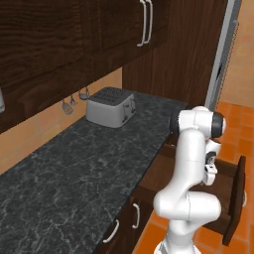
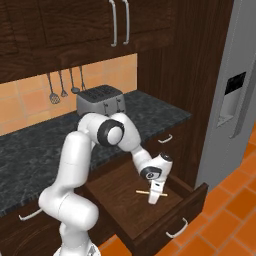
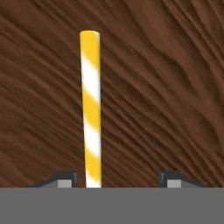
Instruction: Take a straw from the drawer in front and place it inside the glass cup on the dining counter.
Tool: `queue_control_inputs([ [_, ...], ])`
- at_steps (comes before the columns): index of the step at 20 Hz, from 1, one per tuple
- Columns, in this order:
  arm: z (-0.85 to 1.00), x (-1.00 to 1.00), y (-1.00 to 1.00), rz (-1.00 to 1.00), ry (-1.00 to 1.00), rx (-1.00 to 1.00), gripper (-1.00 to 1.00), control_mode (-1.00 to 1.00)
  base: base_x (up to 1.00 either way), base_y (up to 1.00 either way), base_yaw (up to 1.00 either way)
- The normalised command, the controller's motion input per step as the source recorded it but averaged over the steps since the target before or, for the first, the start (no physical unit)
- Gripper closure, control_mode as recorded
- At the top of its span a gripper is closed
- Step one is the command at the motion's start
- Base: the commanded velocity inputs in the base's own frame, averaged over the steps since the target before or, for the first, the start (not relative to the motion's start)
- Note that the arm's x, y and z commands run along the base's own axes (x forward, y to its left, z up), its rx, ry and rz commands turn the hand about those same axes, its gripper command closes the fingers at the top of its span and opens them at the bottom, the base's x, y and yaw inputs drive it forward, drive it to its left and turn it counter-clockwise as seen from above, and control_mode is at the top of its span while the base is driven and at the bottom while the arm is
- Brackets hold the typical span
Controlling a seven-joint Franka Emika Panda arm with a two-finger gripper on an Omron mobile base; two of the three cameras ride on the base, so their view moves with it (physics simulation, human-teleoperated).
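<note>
Reaching down into the open drawer point(image 2: 150, 220), the gripper point(image 2: 159, 192) hangs with its dark fingertips at the level of the straw point(image 2: 145, 191), which lies flat on the brown wood-grain floor of the drawer, toward its right half. In the hand view the straw point(image 3: 91, 109) is striped yellow and white and runs straight away from the camera between the two fingertips point(image 3: 61, 179); it sits nearer the left tip than the right, and clear gaps show on both sides, so the jaws stand apart and nothing is gripped yet. The step in hand looks like the pick-up: the hand is lined up over the straw and the grasp is not yet made. The next move calls for closing squarely on such a thin stick, probably after centring it a little, since it could roll or slip off the pads, and then lifting it clear of the drawer front. Farther back, the black speckled counter point(image 1: 74, 163) runs along the wall above the drawer, with a silver toaster point(image 1: 110, 106) at its far end and utensils point(image 2: 62, 85) hanging on the tan tiled wall behind it. A grey fridge point(image 2: 235, 95) stands at the right.
</note>
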Motion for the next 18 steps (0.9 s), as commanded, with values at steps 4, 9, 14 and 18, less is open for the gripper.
queue_control_inputs([
  [4,-0.36,-0.24,0.0,0.0,-0.14,0.0,1.0,-1.0,0.0,0.0,0.0],
  [9,-0.2,-0.04,0.01,0.0,-0.05,0.0,1.0,-1.0,0.0,0.0,0.0],
  [14,0.19,-0.12,0.0,0.0,0.0,0.0,1.0,-1.0,0.0,0.0,0.0],
  [18,0.68,-0.44,0.0,0.03,-0.09,-0.01,1.0,-1.0,0.0,0.0,0.0],
])
